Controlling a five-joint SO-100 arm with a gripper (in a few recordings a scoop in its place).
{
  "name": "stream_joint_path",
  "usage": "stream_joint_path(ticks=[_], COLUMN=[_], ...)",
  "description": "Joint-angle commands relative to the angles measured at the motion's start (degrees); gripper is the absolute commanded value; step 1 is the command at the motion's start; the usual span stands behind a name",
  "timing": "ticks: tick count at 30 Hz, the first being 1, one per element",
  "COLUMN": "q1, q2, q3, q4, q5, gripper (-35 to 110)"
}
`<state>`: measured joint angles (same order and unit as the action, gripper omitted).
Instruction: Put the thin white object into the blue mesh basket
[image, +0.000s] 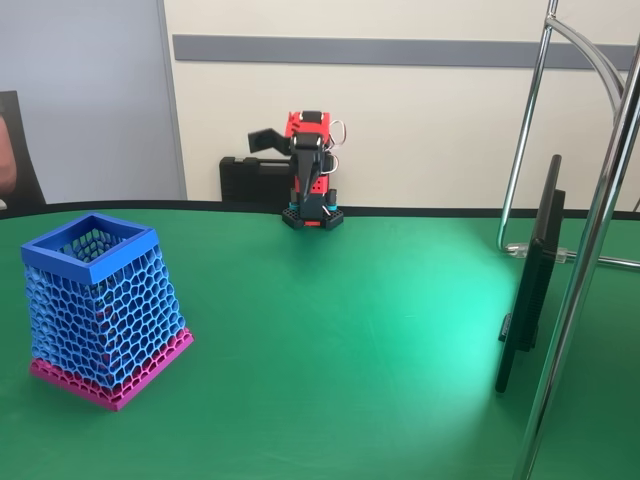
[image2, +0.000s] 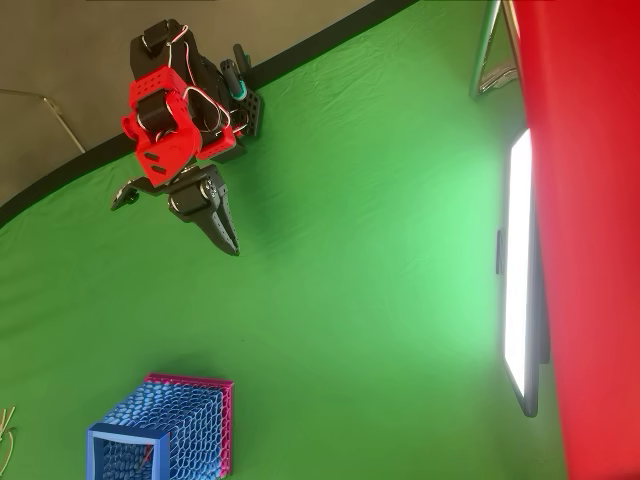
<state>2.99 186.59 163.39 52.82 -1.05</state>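
Gripper (image2: 185, 205) is sitting folded at the arm's base, jaws spread wide and holding nothing. I am seeing the blue mesh basket (image: 100, 300) standing well apart on the green table (image: 350, 330). A faint sliver inside it is possibly the thin white object (image2: 146, 456).

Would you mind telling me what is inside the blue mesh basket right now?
In the overhead view, the blue mesh basket shows a thin pale line inside its opening, possibly the thin white object; too small to confirm. The mesh walls hide the basket's floor in both views.
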Motion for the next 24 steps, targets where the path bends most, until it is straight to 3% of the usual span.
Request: stream_joint_path(ticks=[1, 6, 24], q1=[1.8, 3.2, 3.3], q2=[0.9, 1.9, 4.0], q3=[4.2, 10.8, 11.0], q4=[0.9, 1.8, 4.1], q5=[-2.8, -5.0, -5.1], gripper=[0, 0, 1])
